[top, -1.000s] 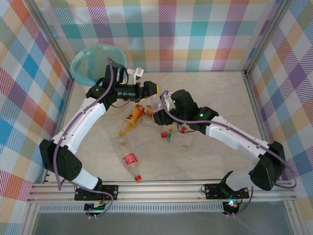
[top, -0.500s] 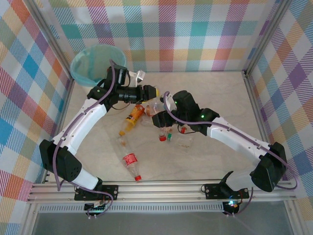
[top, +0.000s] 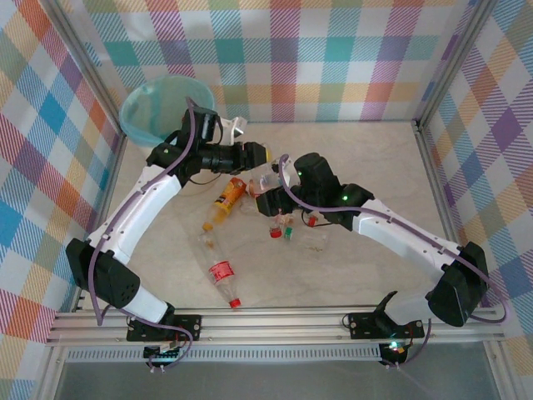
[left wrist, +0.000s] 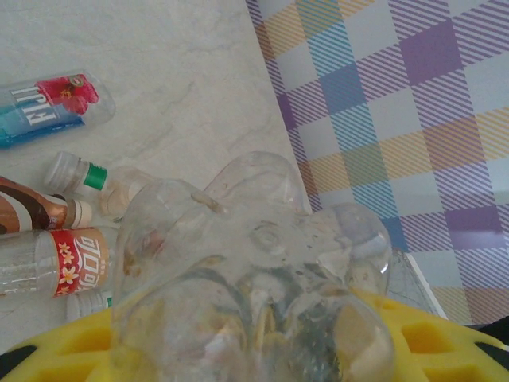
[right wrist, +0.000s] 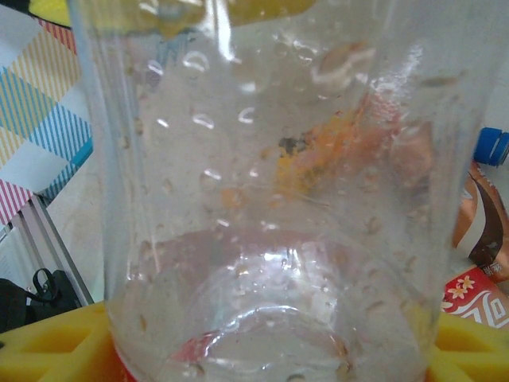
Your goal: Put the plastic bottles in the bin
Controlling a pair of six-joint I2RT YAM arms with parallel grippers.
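Observation:
A clear plastic bottle (top: 268,177) hangs over the middle of the table between my two grippers. My left gripper (top: 260,156) is shut on it; in the left wrist view the bottle's ribbed base (left wrist: 254,263) sits between the yellow fingers (left wrist: 445,342). My right gripper (top: 266,194) is just below it, open, and its yellow pads (right wrist: 48,346) flank the same bottle (right wrist: 270,159). More bottles lie on the table: an orange-labelled one (top: 226,198), a red-labelled one (top: 221,271) and a crushed clear one (top: 315,242). The bin (top: 133,117) stands at the far left corner.
Beside the held bottle lie a blue-and-pink labelled bottle (left wrist: 48,111), a green-capped one (left wrist: 95,179), a brown one (left wrist: 32,211) and a red-labelled one (left wrist: 56,263). Plaid walls and an aluminium frame (top: 433,167) close the table in.
My left gripper has shut on the clear bottle. My right gripper has opened.

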